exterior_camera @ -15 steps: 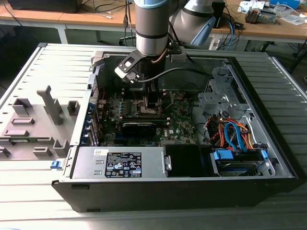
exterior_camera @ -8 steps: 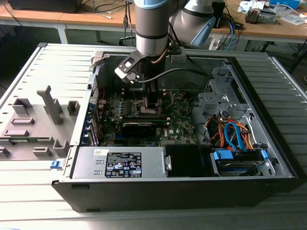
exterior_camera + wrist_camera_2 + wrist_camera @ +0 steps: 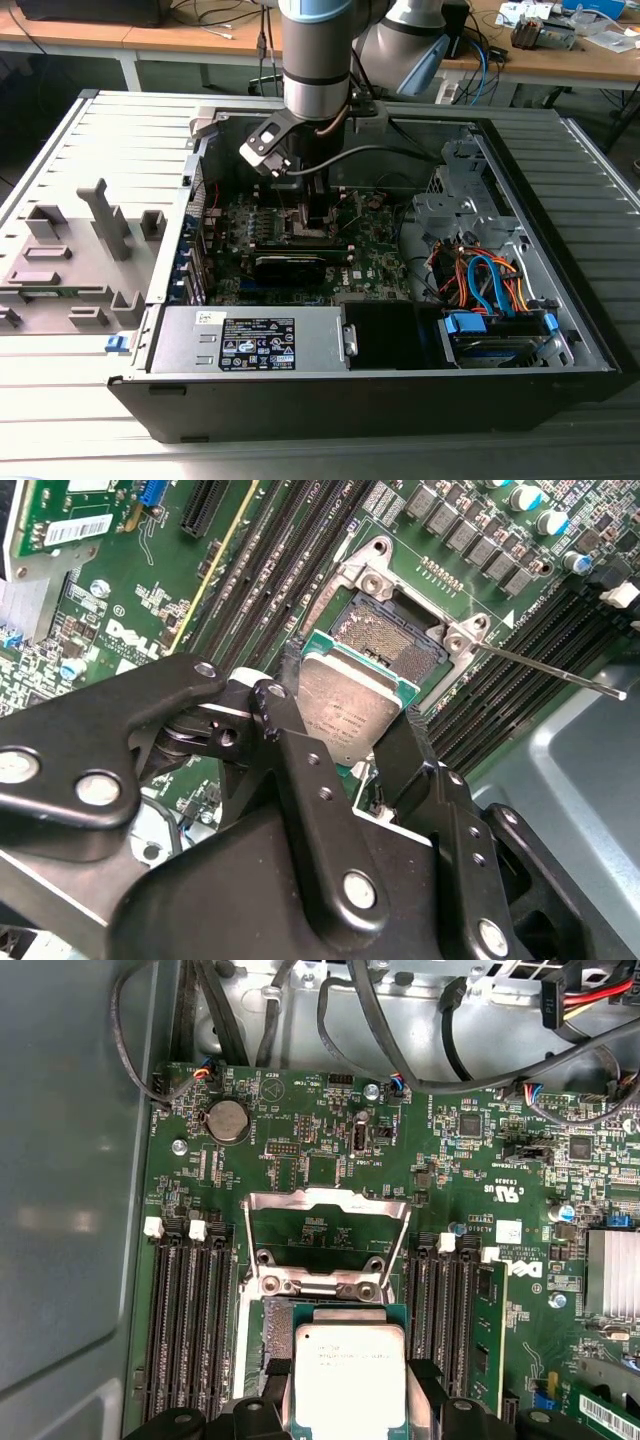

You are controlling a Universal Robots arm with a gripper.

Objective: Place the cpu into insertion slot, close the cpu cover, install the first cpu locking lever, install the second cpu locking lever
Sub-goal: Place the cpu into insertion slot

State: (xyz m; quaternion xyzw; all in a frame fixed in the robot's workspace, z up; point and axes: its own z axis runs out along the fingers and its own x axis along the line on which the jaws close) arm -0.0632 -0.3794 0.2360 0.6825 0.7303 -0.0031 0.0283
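Claw (image 3: pixel 345 728) pinched the cpu (image 3: pixel 352 695) by two opp. edges, chip tilted just over the insertion slot (image 3: pixel 392 638), contacts bare. Beyond the claw, cpu cover (image 3: pixel 328 1198) lay flipped open, prob. for access.

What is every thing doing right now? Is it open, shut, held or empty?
claw: shut on the cpu
cpu: held by its edges, silver top showing, not seated in the slot
insertion slot: uncovered and empty
cpu cover: flipped open, away from the slot
locking lever: unlatched, sticking out to the side
computer case: lying on its side, open on top
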